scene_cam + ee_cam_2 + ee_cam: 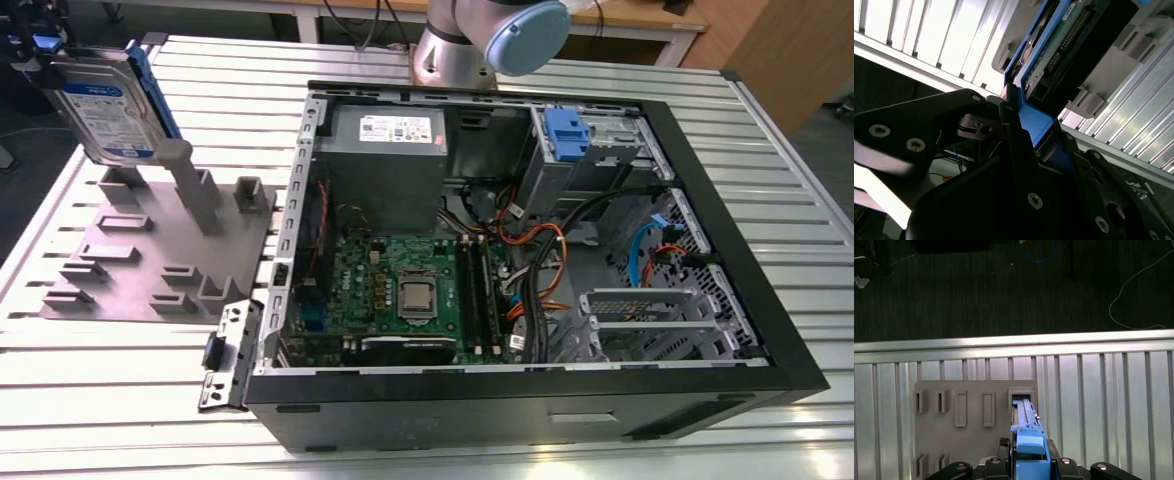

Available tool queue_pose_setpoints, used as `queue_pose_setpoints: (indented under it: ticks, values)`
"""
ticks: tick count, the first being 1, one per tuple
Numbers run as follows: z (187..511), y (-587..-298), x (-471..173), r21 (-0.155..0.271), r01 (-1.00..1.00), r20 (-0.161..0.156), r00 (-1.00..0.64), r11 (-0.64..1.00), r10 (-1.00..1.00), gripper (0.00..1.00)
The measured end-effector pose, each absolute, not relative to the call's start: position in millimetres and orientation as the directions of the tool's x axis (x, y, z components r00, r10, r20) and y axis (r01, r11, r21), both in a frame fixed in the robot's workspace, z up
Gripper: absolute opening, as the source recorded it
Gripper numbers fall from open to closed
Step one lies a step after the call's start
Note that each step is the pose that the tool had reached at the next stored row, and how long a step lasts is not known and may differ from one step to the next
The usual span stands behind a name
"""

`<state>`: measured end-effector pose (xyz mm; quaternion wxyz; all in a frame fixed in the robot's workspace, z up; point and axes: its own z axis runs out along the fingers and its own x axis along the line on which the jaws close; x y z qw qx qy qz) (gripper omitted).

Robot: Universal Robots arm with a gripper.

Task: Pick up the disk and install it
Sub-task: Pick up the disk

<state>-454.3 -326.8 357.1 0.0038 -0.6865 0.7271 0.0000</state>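
The jaws pinch the blue end of the disk (107,105), holding it upright over the grey fixture (134,240) at the exterior view's left. The open computer case (467,410) lies beside the fixture on the table (107,400).

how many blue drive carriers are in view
1: it frames the disk, upright above the grey fixture plate at the exterior view's upper left; the other blue part, inside the computer case, is a latch on the drive bay. More could be hidden.
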Motion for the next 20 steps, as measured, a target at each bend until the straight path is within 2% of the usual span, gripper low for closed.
queue_pose_setpoints:
  ticks: [20]
  values:
    - [365.7,-326.8,-454.3,-0.005,-0.998,-0.005,-0.057,0.057,-0.998,0.36]
